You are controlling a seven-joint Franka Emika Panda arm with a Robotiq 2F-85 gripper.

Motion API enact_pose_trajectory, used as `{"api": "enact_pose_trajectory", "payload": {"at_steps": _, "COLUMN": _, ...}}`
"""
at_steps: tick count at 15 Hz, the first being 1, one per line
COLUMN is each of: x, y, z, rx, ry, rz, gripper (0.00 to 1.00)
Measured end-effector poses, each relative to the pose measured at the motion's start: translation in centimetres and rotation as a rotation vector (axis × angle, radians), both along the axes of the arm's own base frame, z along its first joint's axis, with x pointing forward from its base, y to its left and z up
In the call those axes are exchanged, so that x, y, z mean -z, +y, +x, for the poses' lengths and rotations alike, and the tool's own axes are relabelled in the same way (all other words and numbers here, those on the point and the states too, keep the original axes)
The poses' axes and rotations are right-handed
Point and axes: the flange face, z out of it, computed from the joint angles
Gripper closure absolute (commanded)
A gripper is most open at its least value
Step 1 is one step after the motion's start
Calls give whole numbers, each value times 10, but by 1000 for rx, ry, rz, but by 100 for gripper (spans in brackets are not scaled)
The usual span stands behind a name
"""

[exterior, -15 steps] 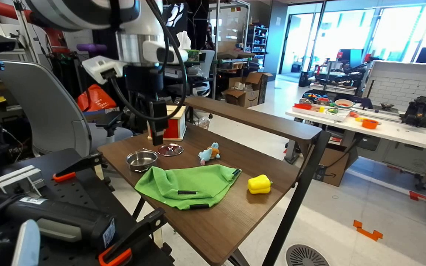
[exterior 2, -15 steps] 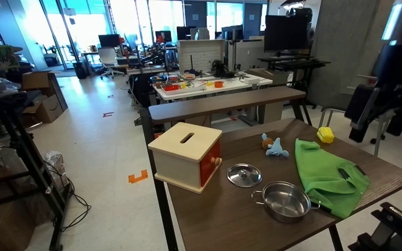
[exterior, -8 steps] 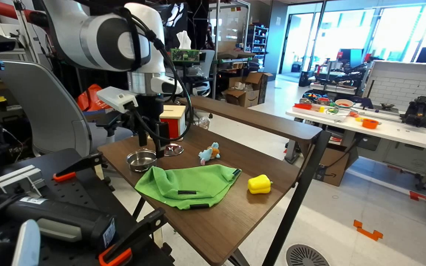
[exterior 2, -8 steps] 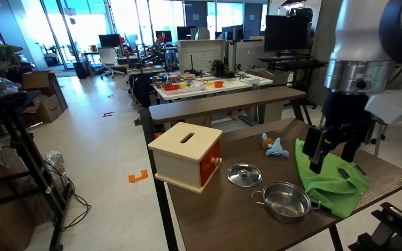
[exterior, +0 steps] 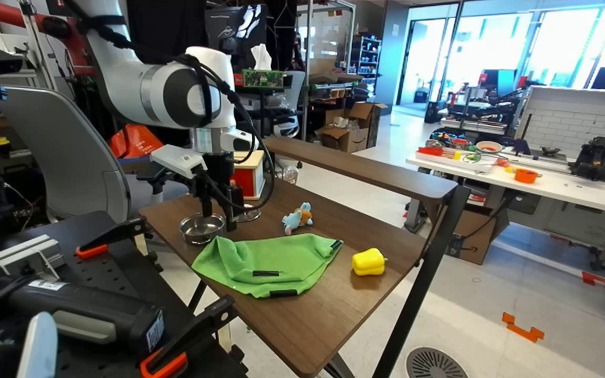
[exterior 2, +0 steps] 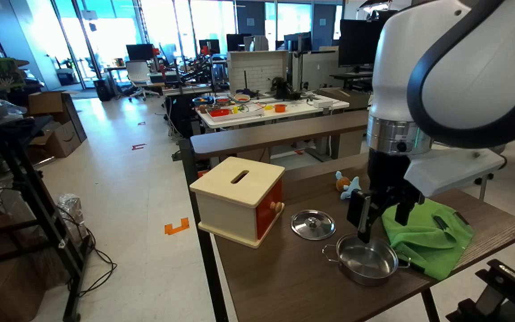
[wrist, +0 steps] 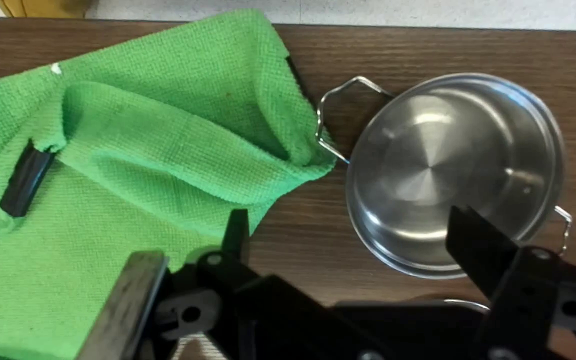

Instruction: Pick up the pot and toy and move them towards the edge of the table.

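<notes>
"Why hang there holding nothing?"

"My jaws stand wide. In the wrist view one half shows over the pot, the other over the edge of the green cloth; I judge I'm placed so to straddle the pot's side."

"Is it easy to reach?"

"It sits upright on the brown surface, its lid lying just beside it, so nothing covers it."

"And the toy?"

"It rests near the green cloth, untouched, probably because the pot goes first."

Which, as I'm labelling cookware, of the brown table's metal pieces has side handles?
The pot by the green cloth: two wire handles; the lid has only a knob.
</notes>
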Motion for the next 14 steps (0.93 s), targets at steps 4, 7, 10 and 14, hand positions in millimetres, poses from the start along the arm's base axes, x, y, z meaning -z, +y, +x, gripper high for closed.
{"api": "enact_pose_trajectory", "payload": {"at_steps": 4, "x": 16, "y": 9, "z": 13, "rx": -12, "ry": -6, "rz": -8, "gripper": 26}}
{"api": "enact_pose_trajectory", "payload": {"at_steps": 7, "x": 23, "y": 18, "z": 18, "rx": -26, "ry": -11, "rz": -9, "gripper": 50}}
{"api": "enact_pose_trajectory", "payload": {"at_steps": 10, "x": 32, "y": 25, "z": 19, "rx": -38, "ry": -4, "rz": -14, "gripper": 73}}
{"api": "enact_pose_trajectory", "payload": {"at_steps": 14, "x": 33, "y": 29, "z": 25, "rx": -40, "ry": -6, "rz": -14, "gripper": 99}}
